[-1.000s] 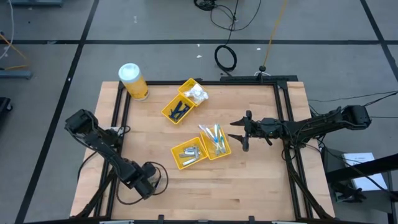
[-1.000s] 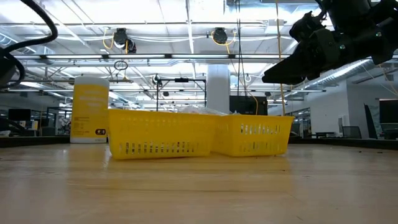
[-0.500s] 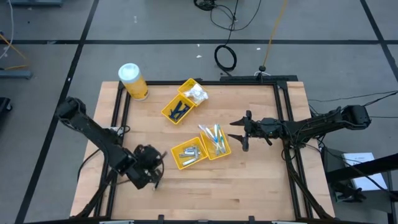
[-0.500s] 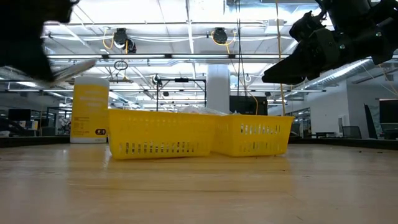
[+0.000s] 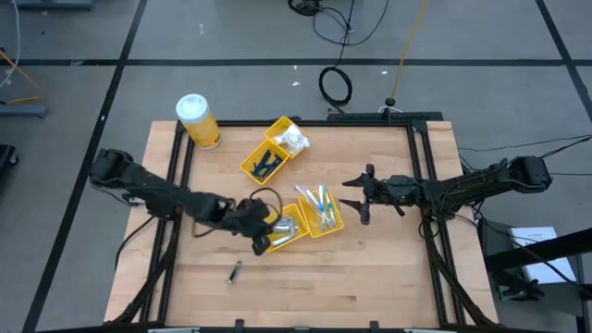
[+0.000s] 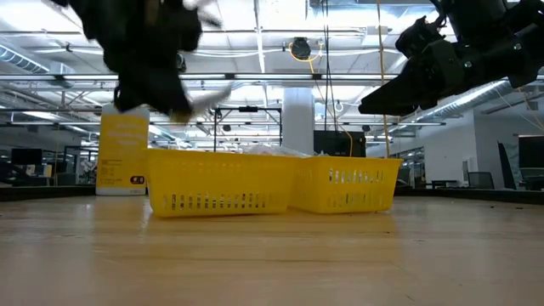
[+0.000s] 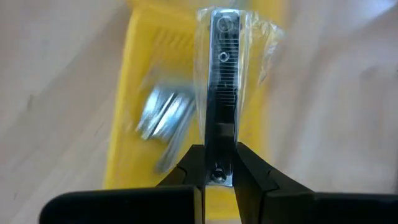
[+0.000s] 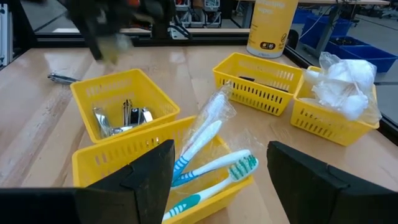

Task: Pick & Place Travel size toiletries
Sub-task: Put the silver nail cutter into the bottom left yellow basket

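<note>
Left gripper (image 7: pixel 219 163) is clamped on a wrapped nail clipper (image 7: pixel 222 74), carried just above the yellow tray (image 7: pixel 138 87) of silver clippers (image 7: pixel 163 118). Placement is judged the step in hand; lowering and release over that tray are called for next.

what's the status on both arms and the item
Left gripper shut on wrapped nail clipper, over the silver-items tray. Right gripper open, waiting beside toothbrush tray. One piece loose on table.
</note>
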Tool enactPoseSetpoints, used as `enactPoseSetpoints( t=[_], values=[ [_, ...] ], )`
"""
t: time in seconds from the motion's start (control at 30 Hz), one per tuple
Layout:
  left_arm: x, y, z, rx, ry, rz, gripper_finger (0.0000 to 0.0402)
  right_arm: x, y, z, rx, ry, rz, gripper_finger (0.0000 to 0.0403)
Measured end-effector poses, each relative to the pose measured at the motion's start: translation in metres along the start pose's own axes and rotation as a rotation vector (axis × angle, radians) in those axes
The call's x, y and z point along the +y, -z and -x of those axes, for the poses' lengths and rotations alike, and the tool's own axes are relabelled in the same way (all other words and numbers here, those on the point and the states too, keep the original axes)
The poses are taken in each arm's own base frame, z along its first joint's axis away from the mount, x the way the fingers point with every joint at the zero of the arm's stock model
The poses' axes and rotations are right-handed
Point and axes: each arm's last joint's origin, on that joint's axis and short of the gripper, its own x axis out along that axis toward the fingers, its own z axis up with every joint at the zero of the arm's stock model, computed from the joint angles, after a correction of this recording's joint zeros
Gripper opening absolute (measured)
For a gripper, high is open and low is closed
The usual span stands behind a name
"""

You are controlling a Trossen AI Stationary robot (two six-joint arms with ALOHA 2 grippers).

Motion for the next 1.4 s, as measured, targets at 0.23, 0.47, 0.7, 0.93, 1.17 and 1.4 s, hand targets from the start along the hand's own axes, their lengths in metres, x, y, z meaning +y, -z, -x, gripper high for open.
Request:
enactPoseSetpoints(
  t=[0.23,0.47,0.7,0.93,1.17,1.4],
  values=[
    [0.026,0.005,-0.040,0.248,-0.047,0.021,0.0039,0.000,0.001,0.000,0.009,0.000,0.003,0.0242],
    [0.030,0.005,-0.050,0.307,-0.011,0.036,0.0118,0.000,0.001,0.000,0.010,0.000,0.009,0.0242],
    [0.037,-0.006,-0.043,0.304,0.039,0.009,0.0210,0.000,0.002,0.000,0.016,0.001,0.011,0.0242],
    [0.031,-0.016,-0.006,0.245,0.116,0.029,0.0251,0.000,0.002,0.000,0.020,0.001,0.011,0.0242],
    [-0.006,0.011,0.028,0.211,0.151,0.155,0.0247,-0.004,0.003,-0.001,0.032,0.021,0.007,0.0242],
    [-0.027,0.065,0.011,0.467,0.014,0.380,0.0203,-0.008,0.004,-0.001,0.044,0.039,-0.003,0.0242]
  ],
)
